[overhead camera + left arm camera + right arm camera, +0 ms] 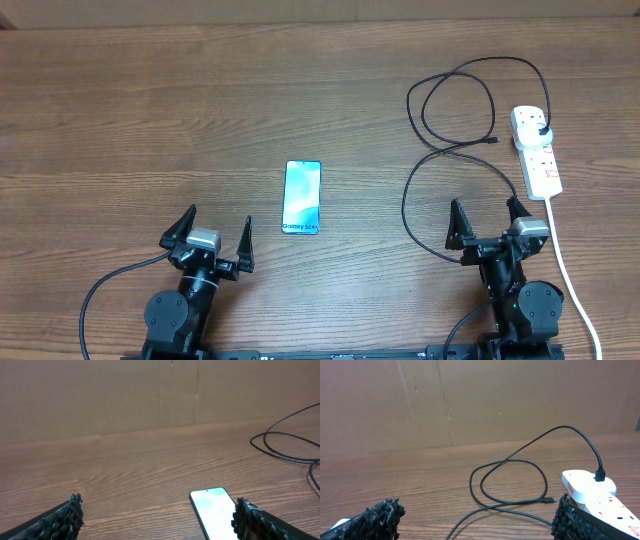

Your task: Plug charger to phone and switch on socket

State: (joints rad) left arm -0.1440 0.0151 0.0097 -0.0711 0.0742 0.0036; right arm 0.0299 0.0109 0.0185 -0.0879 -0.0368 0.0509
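Observation:
The phone lies face up mid-table, its light-blue screen showing; it also shows in the left wrist view. The black charger cable loops at the right, its small connector free, its plug in the white power strip. In the right wrist view the cable, connector and strip show ahead. My left gripper is open and empty, near and left of the phone. My right gripper is open and empty, near the strip.
The strip's thick white cord runs down the right side past my right arm to the near edge. A brown board wall stands along the far side of the wooden table.

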